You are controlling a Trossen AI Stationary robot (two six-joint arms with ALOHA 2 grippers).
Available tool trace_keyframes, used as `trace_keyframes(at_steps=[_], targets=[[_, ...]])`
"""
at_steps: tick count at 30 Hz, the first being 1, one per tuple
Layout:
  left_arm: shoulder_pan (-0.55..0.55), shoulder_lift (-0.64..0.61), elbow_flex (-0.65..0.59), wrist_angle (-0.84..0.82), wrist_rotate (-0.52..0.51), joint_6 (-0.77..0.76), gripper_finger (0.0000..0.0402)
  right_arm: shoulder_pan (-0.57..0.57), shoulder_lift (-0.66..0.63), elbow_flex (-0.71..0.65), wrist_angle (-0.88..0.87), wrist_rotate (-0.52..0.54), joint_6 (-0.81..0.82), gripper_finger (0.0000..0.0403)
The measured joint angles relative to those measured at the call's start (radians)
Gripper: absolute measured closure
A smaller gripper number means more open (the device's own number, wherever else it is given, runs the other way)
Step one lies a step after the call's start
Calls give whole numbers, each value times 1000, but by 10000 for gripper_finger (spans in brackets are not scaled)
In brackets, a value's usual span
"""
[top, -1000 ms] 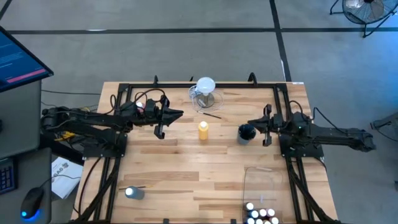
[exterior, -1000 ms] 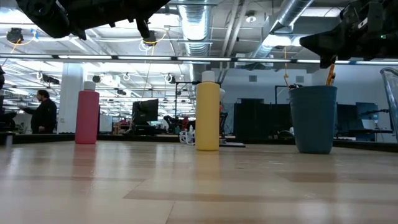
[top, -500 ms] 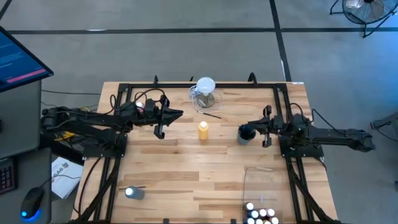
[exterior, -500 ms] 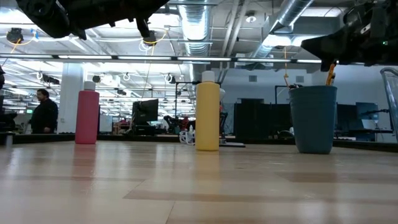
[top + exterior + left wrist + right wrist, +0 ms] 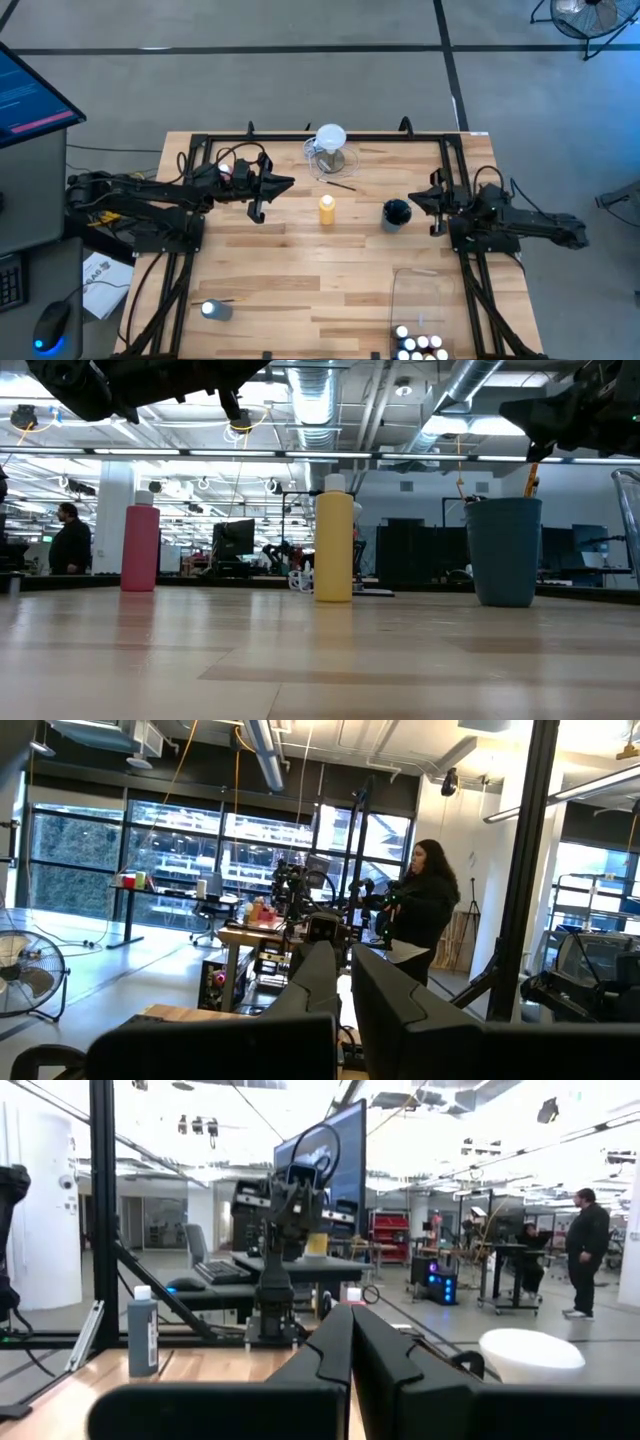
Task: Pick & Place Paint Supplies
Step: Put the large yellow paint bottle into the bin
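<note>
Above the pale wooden tabletop (image 5: 300, 265), the right gripper (image 5: 421, 203), fingers shut and empty, hovers beside the dark blue cup (image 5: 396, 212); the yellow squeeze bottle (image 5: 327, 209) stands mid-table. Next, likely, opening to grasp.

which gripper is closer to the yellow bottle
Left. The left gripper is just beside the yellow bottle; the right gripper sits farther off, beyond the dark cup.

squeeze bottle (image 5: 326, 209) mid-table, cup (image 5: 396, 213) right, lamp (image 5: 330, 149) behind
</note>
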Motion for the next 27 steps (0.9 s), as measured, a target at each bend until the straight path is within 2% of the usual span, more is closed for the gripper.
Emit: trace_keyframes(at_steps=[2, 11, 15, 22, 24, 27], targets=[[0, 0, 0, 0, 0, 0, 401, 0, -40, 0, -29, 0, 0, 403], [0, 0, 0, -1, 0, 0, 401, -2, -39, 0, -52, 5, -5, 403], [0, 0, 0, -1, 0, 1, 401, -3, -39, 0, -79, 38, -8, 403], [0, 0, 0, -22, 2, 83, 401, -3, -39, 0, -124, 79, -8, 403], [7, 0, 0, -40, 22, 84, 401, -3, -39, 0, -126, 79, -14, 403], [36, 0, 0, -45, 122, 84, 401, -3, -39, 0, -134, 79, -23, 403]])
